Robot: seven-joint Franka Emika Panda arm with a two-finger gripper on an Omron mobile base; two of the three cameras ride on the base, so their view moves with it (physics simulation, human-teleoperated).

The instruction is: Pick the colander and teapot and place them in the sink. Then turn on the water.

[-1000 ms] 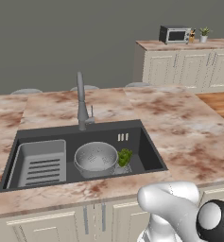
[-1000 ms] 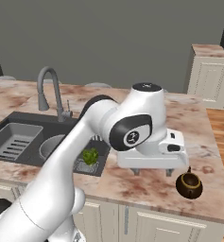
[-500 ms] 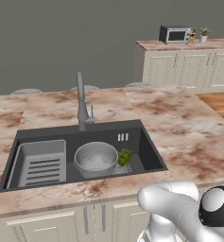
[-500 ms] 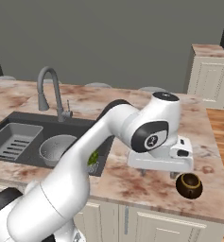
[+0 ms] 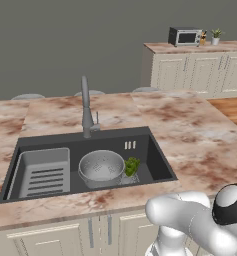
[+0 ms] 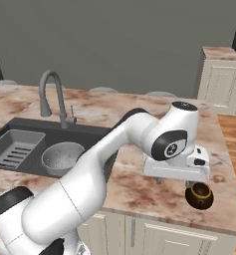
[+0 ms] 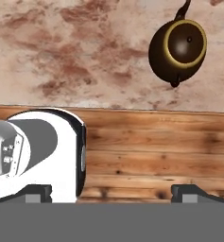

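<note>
Hovering claw (image 7: 111,191) spread wide, empty — teapot (image 7: 177,46) on marble ahead, off toward one fingertip, apart.

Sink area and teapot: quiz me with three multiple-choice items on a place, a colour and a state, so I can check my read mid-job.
1. Where is the colander?
A. in the sink
B. on the counter
C. on the floor

2. What colour is the teapot's rim?
A. blue
B. yellowish-gold
C. white

3. How is the tool?
A. shut on the teapot
B. shut, empty
C. open, empty

Answers:
A, the colander sits in the sink beside the ribbed tray.
B, a gold ring circles the teapot.
C, the tool has its tips wide apart, the teapot clear of them.
</note>
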